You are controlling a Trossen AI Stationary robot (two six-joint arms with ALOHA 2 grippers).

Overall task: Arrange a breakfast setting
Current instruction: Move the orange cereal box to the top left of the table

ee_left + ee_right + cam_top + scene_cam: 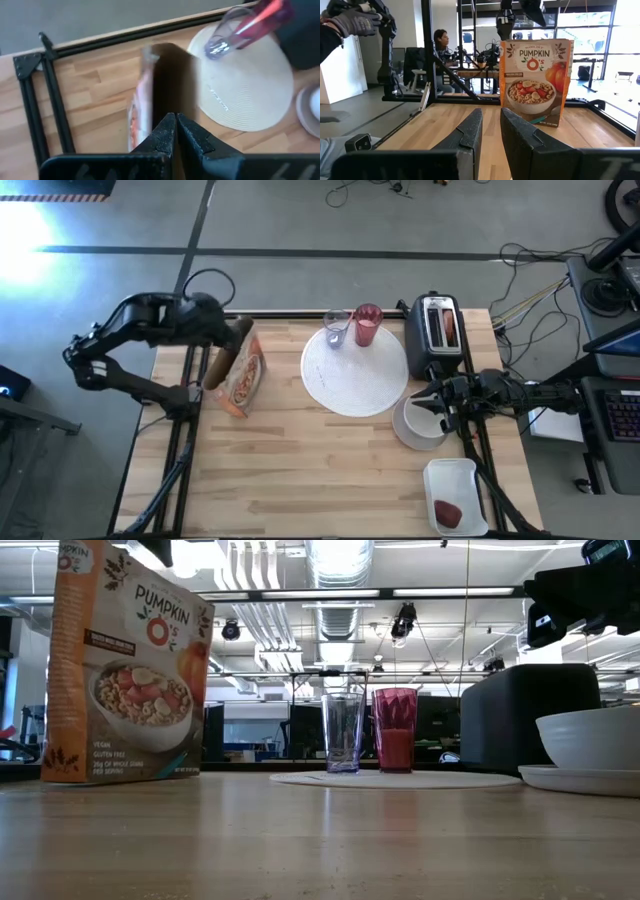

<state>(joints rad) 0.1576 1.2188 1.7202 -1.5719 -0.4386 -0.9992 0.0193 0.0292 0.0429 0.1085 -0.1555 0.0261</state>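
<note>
A large round white placemat (355,375) lies at the table's far middle. On its far rim stand a pink tumbler (367,327) and a clear tumbler (337,330). A small white bowl (418,425) sits on a saucer to the placemat's right. A browned bread piece (450,328) shows in the toaster (432,345). A dark-red fruit (447,512) lies in the white tray (455,475). My left gripper (175,119) is shut, just over the top of an upright cereal box (237,378). My right gripper (491,120) rests level at the right edge, slightly open, with nothing between its fingers.
The cereal box (536,80) stands on its base at the table's far left. The tray sits at the near right corner. Bare wood runs across the near middle and near left. Beyond the table a person sits (442,45), and a gloved hand (350,22) shows.
</note>
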